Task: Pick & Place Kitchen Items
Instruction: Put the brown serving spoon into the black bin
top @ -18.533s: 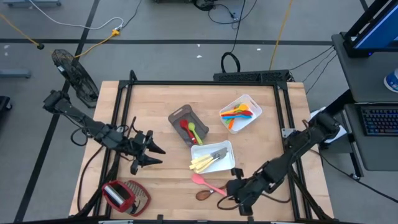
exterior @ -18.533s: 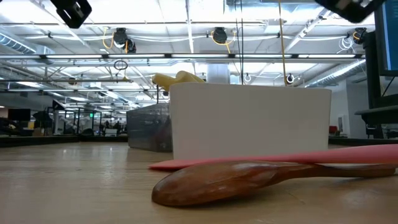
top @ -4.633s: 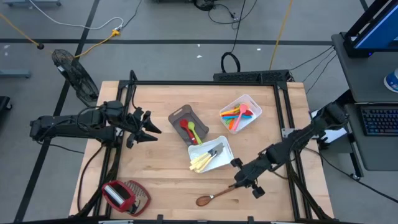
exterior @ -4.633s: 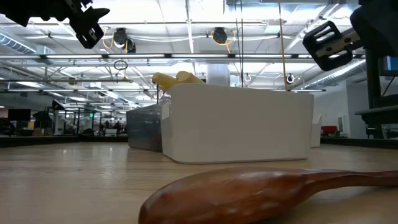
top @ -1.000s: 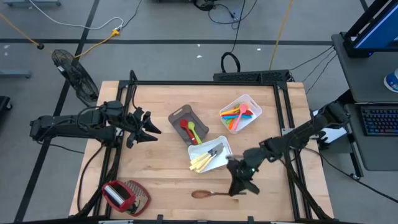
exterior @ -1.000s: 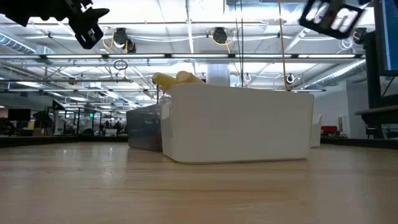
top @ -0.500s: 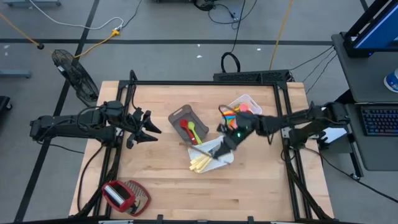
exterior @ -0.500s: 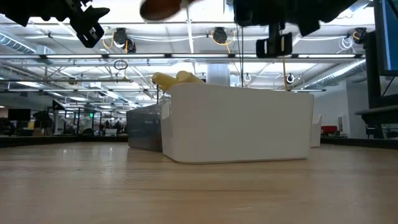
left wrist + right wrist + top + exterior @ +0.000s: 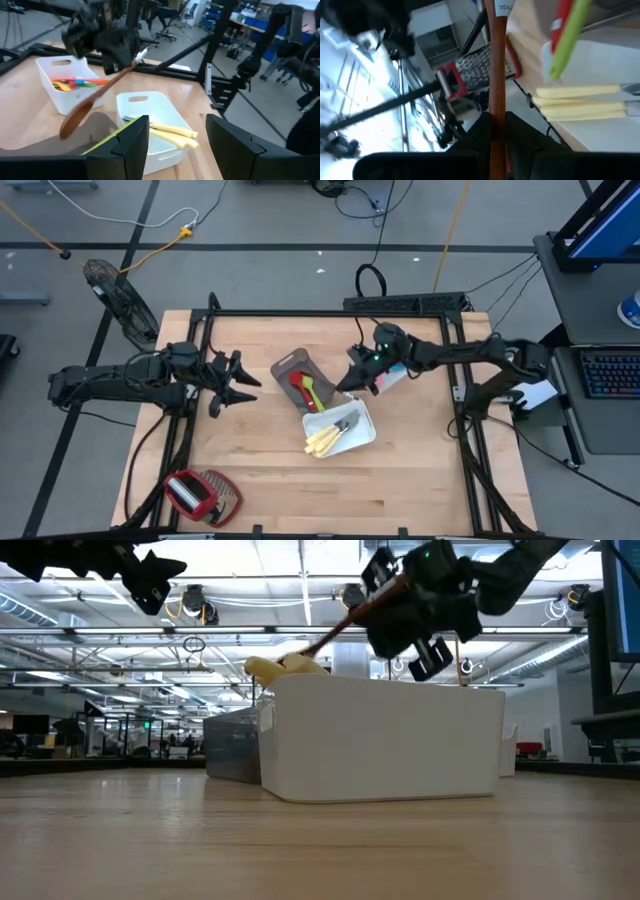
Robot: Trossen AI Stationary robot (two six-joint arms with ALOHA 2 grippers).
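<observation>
My right gripper is shut on the brown wooden spoon in the air between the grey bin and the far white tray. The spoon slants, bowl low toward the grey bin. The bin holds a red and a green utensil. The far tray holds coloured plastic utensils. The near white tray holds pale-handled knives. My left gripper is open and empty over the table's left part. My right gripper pinches the wooden spoon's handle between its two fingers, toward the handle's free end. The spoon is lifted clear of everything. It hangs slanted, bowl down, above the trays in the low view.
A red-and-wire-mesh gadget lies at the table's near left corner. A black frame runs along the table's far and side edges. Bare wood spans the near half of the table.
My right gripper has lifted the wooden spoon off the table's near part and carried it up and toward the far edge, past the near white tray, to the gap between the grey bin and the far tray. The spoon has gone from lying flat to slanting in the air.
</observation>
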